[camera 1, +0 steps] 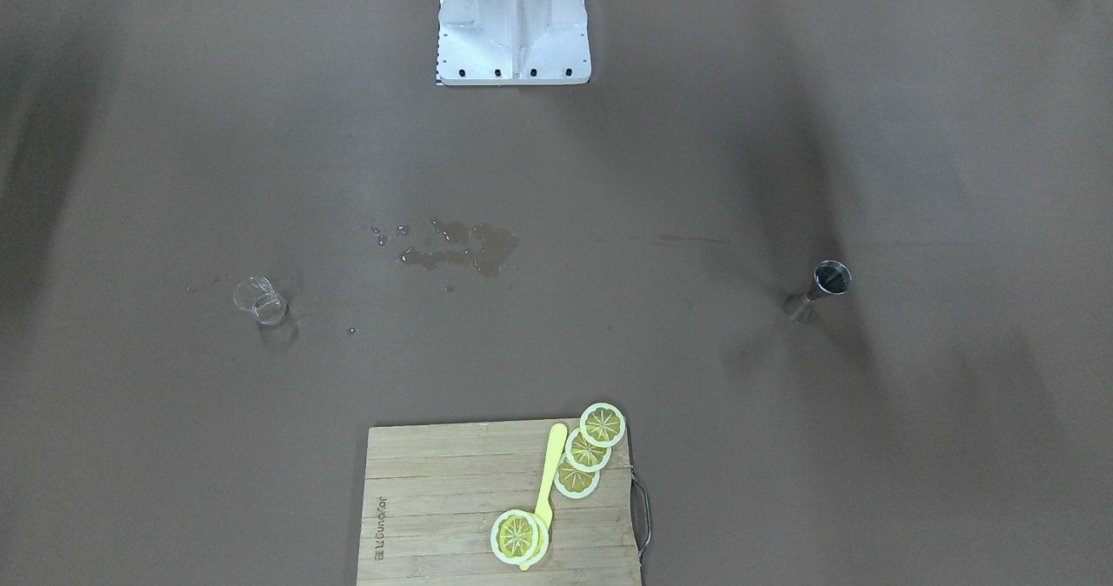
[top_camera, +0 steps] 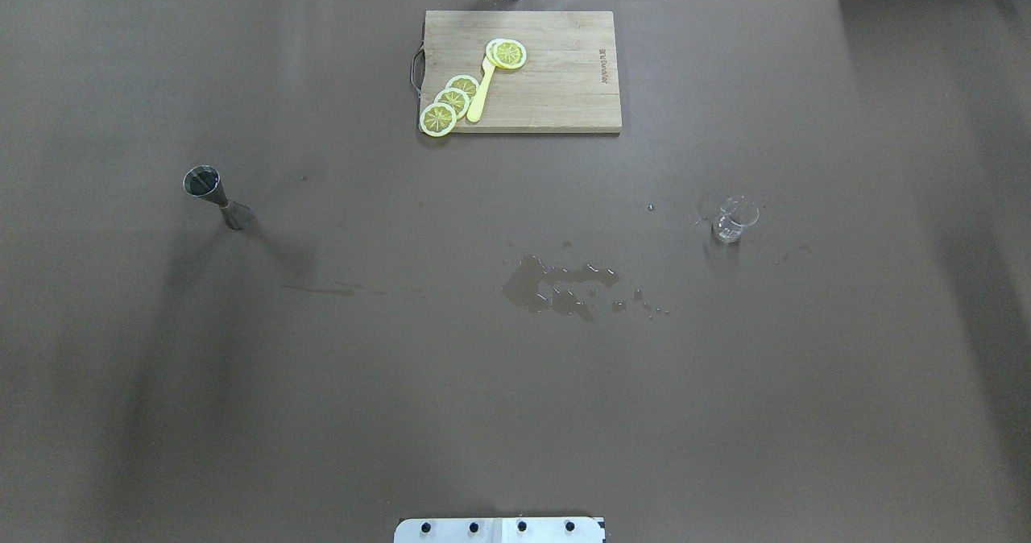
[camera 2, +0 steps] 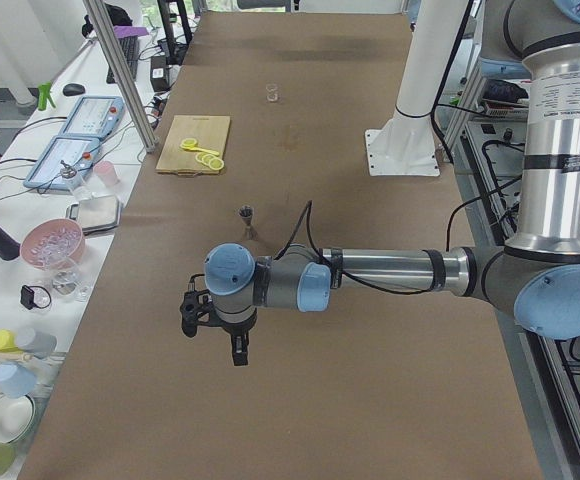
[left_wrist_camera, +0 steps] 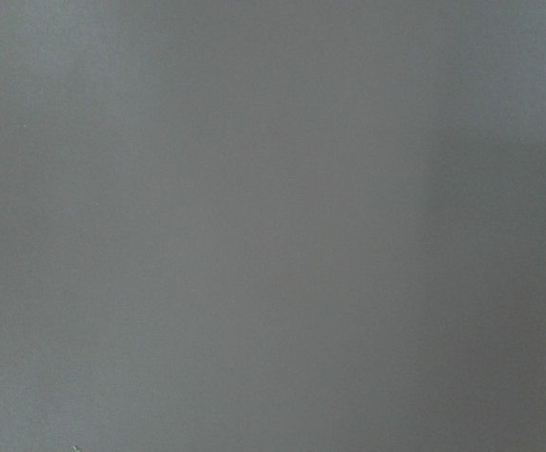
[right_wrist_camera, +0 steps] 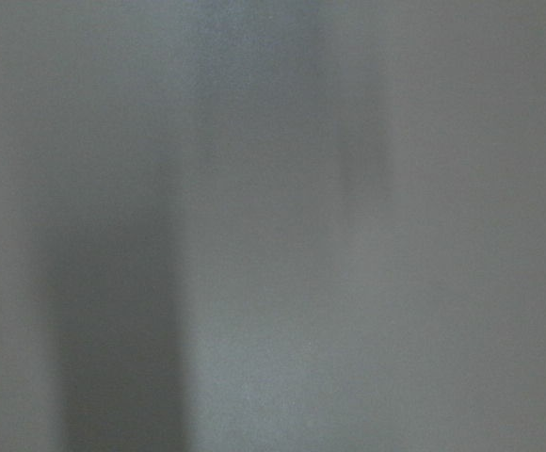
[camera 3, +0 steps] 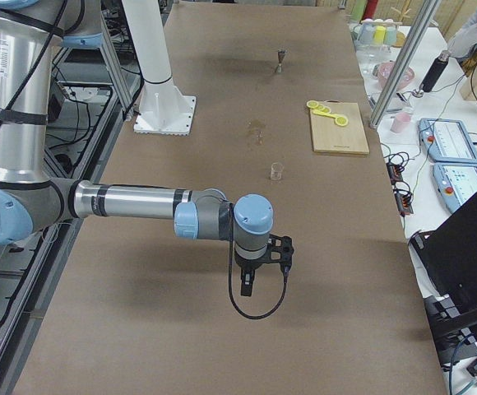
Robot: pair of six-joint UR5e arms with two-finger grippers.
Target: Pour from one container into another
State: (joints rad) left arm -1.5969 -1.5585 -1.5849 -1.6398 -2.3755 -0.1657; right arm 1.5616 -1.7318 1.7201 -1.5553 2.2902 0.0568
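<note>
A steel jigger [top_camera: 213,196] stands upright on the robot's left half of the brown table [top_camera: 515,414], also seen in the front view [camera 1: 822,289]. A small clear glass beaker [top_camera: 733,221] stands upright on the right half [camera 1: 259,301]. My left gripper [camera 2: 232,345] hangs over the table's left end, well short of the jigger [camera 2: 248,217]. My right gripper [camera 3: 247,286] hangs over the right end, short of the beaker [camera 3: 277,171]. Both grippers appear only in the side views, so I cannot tell whether they are open or shut. The wrist views show only blurred table.
A wet spill [top_camera: 556,285] lies mid-table between the two containers. At the far edge, a wooden cutting board [top_camera: 556,92] carries lemon slices [top_camera: 451,101] and a yellow knife [top_camera: 481,92]. The white robot base [camera 1: 513,25] stands at the near edge.
</note>
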